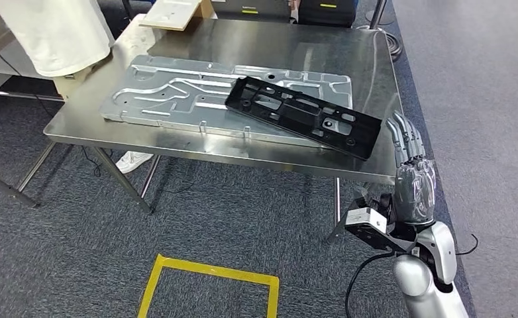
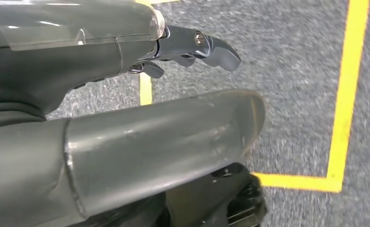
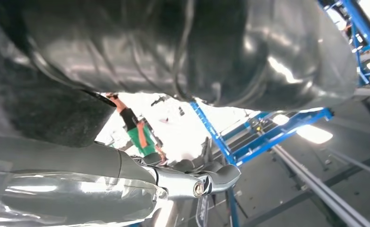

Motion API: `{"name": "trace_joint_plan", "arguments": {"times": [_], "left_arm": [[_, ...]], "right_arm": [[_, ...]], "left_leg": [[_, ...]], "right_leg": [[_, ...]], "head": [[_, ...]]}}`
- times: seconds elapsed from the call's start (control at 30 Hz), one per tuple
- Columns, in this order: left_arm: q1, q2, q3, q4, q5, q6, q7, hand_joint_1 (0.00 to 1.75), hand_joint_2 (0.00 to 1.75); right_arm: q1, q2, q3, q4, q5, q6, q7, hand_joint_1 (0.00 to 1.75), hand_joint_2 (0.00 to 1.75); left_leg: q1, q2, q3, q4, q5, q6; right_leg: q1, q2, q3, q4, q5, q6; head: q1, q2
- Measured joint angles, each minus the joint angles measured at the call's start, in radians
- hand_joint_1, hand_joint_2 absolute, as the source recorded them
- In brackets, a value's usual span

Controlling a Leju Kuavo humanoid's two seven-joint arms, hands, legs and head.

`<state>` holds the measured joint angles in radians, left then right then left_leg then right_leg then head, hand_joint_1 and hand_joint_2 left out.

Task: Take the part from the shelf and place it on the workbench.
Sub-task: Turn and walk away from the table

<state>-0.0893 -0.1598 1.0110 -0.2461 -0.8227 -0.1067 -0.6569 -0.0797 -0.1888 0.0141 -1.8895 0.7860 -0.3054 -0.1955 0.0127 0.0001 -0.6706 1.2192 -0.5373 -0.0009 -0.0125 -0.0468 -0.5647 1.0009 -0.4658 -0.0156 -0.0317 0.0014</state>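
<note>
The right hand (image 1: 412, 173), fingers spread and empty, hovers just beside the black plastic bracket (image 1: 304, 114), whose corner is just short of the steel workbench's front edge.

A steel workbench (image 1: 177, 136) carries a grey stamped panel (image 1: 177, 96), with the black part (image 1: 303, 114) apparently across it.

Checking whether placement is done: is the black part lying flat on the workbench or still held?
Lying flat: the black part rests across the metal panel, and the right hand holds nothing.
</note>
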Motion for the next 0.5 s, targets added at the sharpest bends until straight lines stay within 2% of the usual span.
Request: {"name": "trace_joint_plan", "arguments": {"times": [0.07,0.1,0.13,0.2,0.23,0.27,0.33,0.4,0.43,0.5], "left_arm": [[-0.001,0.001,0.000,0.000,0.001,0.002,0.000,0.00,0.00],[-0.002,0.002,0.000,0.000,0.002,0.002,0.000,0.00,0.00],[-0.003,0.002,0.000,0.000,0.002,0.003,0.000,0.00,0.00],[-0.001,0.002,0.000,0.000,0.003,0.003,0.000,0.00,0.00],[0.000,0.002,0.001,0.000,0.003,0.003,0.000,0.00,0.00],[0.000,0.001,0.001,0.000,0.003,0.003,0.000,0.00,0.00],[-0.001,0.001,0.001,0.000,0.003,0.003,0.000,0.00,0.00],[-0.003,0.001,0.002,0.000,0.004,0.005,0.001,0.00,0.00],[-0.002,0.001,0.002,0.000,0.004,0.005,0.001,0.00,0.00],[-0.001,0.001,0.002,0.000,0.004,0.005,0.001,0.00,0.00]], "right_arm": [[0.000,0.000,0.000,0.001,0.002,0.000,0.001,0.00,0.00],[0.000,0.000,0.000,0.001,0.003,0.000,0.001,0.00,0.00],[0.000,0.000,0.001,0.001,0.005,0.000,0.001,0.00,0.00],[0.000,0.000,0.002,0.001,0.007,-0.001,0.001,0.00,0.00],[0.000,0.000,0.002,0.001,0.008,-0.001,0.001,0.00,0.00],[0.000,0.000,0.002,0.001,0.008,-0.001,0.001,0.00,0.00],[0.001,0.000,0.003,0.002,0.010,-0.001,0.001,0.00,0.00],[0.006,0.000,0.003,0.005,0.012,-0.001,0.002,0.00,0.00],[0.009,0.001,0.004,0.007,0.012,-0.001,0.002,0.00,0.00],[0.012,0.001,0.004,0.009,0.014,-0.001,0.002,0.00,0.00]], "left_leg": [[-0.003,0.028,0.072,-0.143,0.054,0.006],[-0.005,0.037,0.095,-0.189,0.067,0.011],[-0.008,0.041,0.104,-0.210,0.068,0.016],[-0.010,0.025,0.102,-0.211,0.072,0.027],[-0.009,0.018,0.102,-0.214,0.076,0.033],[-0.006,0.011,0.102,-0.218,0.080,0.040],[-0.002,-0.001,0.100,-0.222,0.087,0.050],[-0.003,-0.016,0.095,-0.221,0.090,0.054],[-0.003,-0.026,0.093,-0.220,0.091,0.054],[-0.003,-0.039,0.092,-0.219,0.091,0.054]], "right_leg": [[0.002,-0.016,0.001,0.006,-0.005,0.007],[0.004,-0.022,0.001,0.009,-0.007,0.011],[0.006,-0.029,0.001,0.011,-0.008,0.016],[0.008,-0.040,0.003,0.010,-0.008,0.025],[0.005,-0.037,0.003,0.014,-0.012,0.031],[0.003,-0.024,-0.003,0.030,-0.027,0.036],[-0.002,0.017,-0.042,0.122,-0.088,0.044],[-0.004,0.038,-0.101,0.250,-0.147,0.048],[-0.004,0.040,-0.118,0.285,-0.153,0.049],[-0.004,0.041,-0.123,0.295,-0.139,0.049]], "head": [[0.000,0.000],[0.000,0.000],[0.000,0.000],[0.000,0.000],[0.000,0.000],[0.000,0.000],[0.001,0.000],[0.001,0.000],[0.001,0.000],[0.001,0.000]]}}
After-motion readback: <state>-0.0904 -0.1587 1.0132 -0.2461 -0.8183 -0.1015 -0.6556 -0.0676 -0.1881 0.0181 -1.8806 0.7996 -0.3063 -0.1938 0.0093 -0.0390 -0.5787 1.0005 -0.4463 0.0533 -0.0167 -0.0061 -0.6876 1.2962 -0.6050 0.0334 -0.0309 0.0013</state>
